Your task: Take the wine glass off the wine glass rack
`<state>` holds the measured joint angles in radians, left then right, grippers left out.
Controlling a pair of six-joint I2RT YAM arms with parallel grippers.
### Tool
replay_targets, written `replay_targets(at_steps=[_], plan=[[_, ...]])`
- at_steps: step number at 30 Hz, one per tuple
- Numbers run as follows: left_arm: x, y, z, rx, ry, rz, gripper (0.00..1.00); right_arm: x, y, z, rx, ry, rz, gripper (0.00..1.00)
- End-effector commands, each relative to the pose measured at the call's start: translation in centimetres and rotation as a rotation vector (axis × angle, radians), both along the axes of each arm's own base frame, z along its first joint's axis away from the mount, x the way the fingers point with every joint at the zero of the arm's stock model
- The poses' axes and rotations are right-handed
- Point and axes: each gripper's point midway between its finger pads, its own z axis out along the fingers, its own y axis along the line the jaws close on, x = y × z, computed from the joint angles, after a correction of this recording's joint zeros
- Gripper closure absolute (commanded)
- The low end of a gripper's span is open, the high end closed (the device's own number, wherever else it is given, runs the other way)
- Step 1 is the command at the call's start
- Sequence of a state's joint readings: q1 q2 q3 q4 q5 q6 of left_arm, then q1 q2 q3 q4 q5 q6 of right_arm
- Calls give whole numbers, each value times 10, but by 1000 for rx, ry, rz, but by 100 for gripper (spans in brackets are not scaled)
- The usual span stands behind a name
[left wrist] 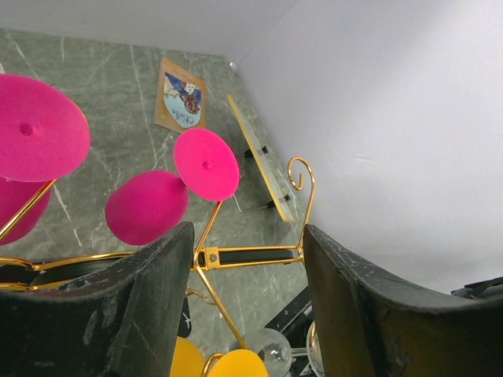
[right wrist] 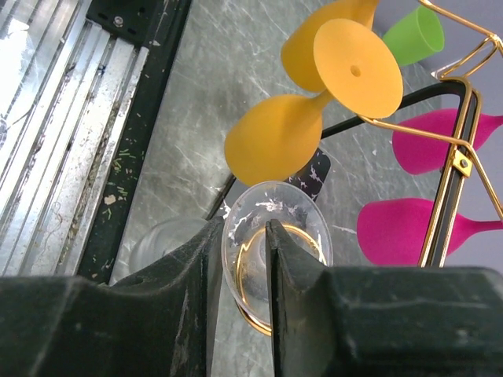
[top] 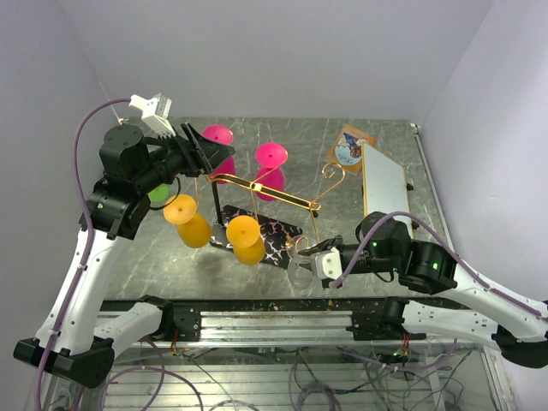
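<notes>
The wine glass rack (top: 265, 190) has gold arms on a black post, with a black patterned base (top: 276, 241). A clear wine glass (right wrist: 275, 216) hangs upside down by its foot at a gold scroll hook on the rack's near right arm. My right gripper (right wrist: 245, 236) is closing on it just below the foot, with the bowl (right wrist: 161, 243) to the left of the fingers. In the top view this gripper (top: 301, 261) is at the rack's near right. My left gripper (top: 199, 141) is open above the rack's far left. In its wrist view the gold arm (left wrist: 251, 255) lies beyond the spread jaws.
Two pink glasses (top: 271, 156) (top: 218, 135), two orange glasses (top: 244, 231) (top: 181, 208) and a green one (top: 159, 194) hang on the rack. A white framed board (top: 384, 184) and a picture card (top: 348, 150) stand at the back right. The rail (top: 265, 321) runs along the near edge.
</notes>
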<state>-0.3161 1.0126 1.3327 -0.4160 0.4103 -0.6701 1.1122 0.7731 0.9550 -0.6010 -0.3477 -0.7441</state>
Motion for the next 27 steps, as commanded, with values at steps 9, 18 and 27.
replay_targets(at_steps=[9, 18, 27], plan=[[-6, 3, 17, 0, -47, 12, 32, -1, -2, 17, 40, -2, -12, 89], [-7, 4, 19, 1, -53, 16, 32, 3, -3, 27, 69, -50, -19, 100], [-7, 4, 17, 2, -48, 13, 32, 3, -10, 36, 94, -90, -24, 100]])
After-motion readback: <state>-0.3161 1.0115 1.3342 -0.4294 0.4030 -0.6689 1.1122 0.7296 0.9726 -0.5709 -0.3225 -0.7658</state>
